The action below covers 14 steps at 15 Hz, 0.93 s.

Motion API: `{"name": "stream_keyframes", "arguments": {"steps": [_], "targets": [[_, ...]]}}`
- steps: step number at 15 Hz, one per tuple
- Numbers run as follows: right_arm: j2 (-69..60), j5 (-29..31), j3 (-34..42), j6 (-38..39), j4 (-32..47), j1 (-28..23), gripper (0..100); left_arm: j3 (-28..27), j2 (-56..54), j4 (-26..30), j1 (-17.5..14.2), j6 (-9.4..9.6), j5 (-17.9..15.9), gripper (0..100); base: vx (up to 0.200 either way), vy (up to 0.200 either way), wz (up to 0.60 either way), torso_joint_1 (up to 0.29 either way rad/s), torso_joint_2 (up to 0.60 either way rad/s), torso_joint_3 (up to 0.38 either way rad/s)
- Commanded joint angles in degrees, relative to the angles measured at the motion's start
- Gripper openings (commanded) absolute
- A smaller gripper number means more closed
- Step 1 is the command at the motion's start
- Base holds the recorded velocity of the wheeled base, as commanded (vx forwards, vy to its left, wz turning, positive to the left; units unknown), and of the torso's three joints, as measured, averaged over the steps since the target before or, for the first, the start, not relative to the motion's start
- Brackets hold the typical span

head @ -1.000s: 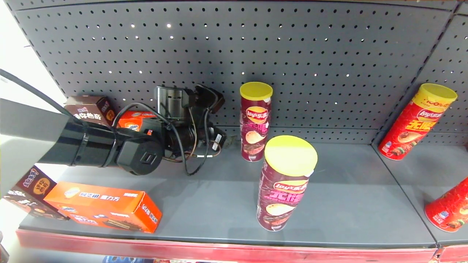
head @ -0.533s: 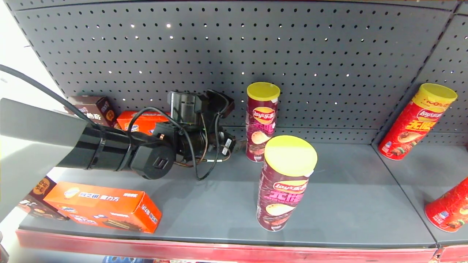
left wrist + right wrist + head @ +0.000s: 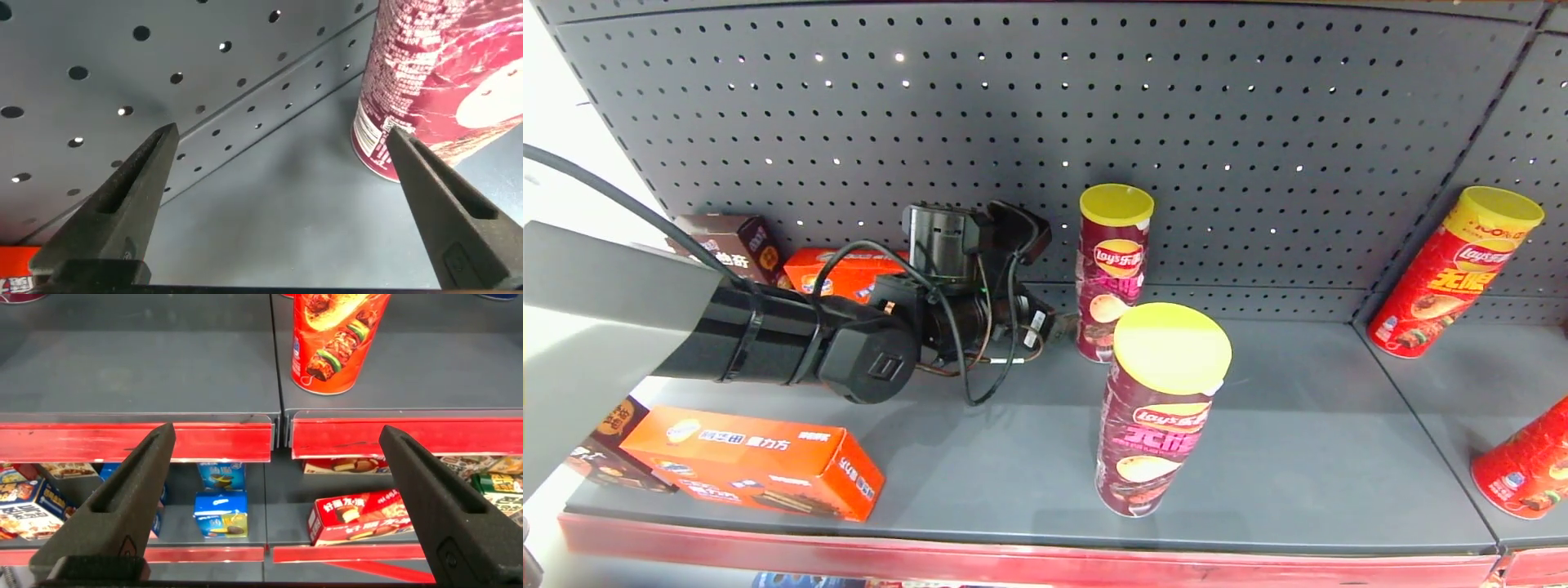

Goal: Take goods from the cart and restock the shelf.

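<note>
Head view has my left arm [image 3: 792, 347] stretched low across the grey shelf [image 3: 1298, 465] from its left end, with the wrist close to the pegboard back wall [image 3: 1013, 122]. My left gripper [image 3: 279, 132] is spread wide with nothing between its 2 fingers. In the left wrist view the rear purple chip can [image 3: 433, 82] stands just past 1 fingertip, beside the gap rather than inside it, and I cannot tell whether that finger touches it. In the head view this can stands upright at the back of the shelf, close to the pegboard, with its yellow lid on. The front purple chip can [image 3: 1160, 408] stands upright nearer the shelf's front edge, apart from the rear one. In the next bay to the right, the back red chip can [image 3: 1454, 273] stands by the pegboard and the front red chip can [image 3: 1523, 465] is cut off by the picture's edge. At the front left a long orange box [image 3: 752, 461] lies flat with a brown box [image 3: 600, 441] just beside it. Behind the arm sit a rear brown box [image 3: 731, 245] and a small orange box [image 3: 841, 273]. My right gripper [image 3: 278, 431] is also spread open and empty, facing the red shelf edge strip [image 3: 212, 441]. A red skewer-print can [image 3: 331, 343] stands above the strip, and boxed snacks [image 3: 221, 510] sit below it.
</note>
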State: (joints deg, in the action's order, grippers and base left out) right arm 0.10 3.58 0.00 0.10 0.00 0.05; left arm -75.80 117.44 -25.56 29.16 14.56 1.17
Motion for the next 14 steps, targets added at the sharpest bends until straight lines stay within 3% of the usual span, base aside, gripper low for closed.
{"name": "stream_keyframes", "arguments": {"steps": [1,5,7,10,14], "targets": [[0.1,0.0,0.0,0.0,0.0,0.0,100,0.4,-1.4,-2.0,-0.3,0.21,1.0,100,0.000,0.000,0.00,0.000,0.00,0.000],[0.1,0.0,0.0,0.0,0.0,0.0,100,2.9,-10.0,-2.6,-1.6,0.21,2.2,100,0.000,0.000,0.00,0.000,0.00,0.000],[0.1,0.0,0.0,0.0,0.0,0.0,100,12.8,-20.0,-2.9,-0.6,0.30,5.4,100,0.000,0.000,0.00,0.000,0.00,0.000],[0.1,0.0,0.0,0.0,0.0,0.0,100,24.9,-30.3,-4.1,-0.9,0.39,7.4,100,0.000,0.000,0.00,0.000,0.00,0.000],[0.4,0.4,0.0,0.0,0.1,-0.3,100,27.5,-34.3,-4.2,-1.3,1.97,9.1,100,0.000,0.000,0.00,0.000,0.00,0.000]]}}
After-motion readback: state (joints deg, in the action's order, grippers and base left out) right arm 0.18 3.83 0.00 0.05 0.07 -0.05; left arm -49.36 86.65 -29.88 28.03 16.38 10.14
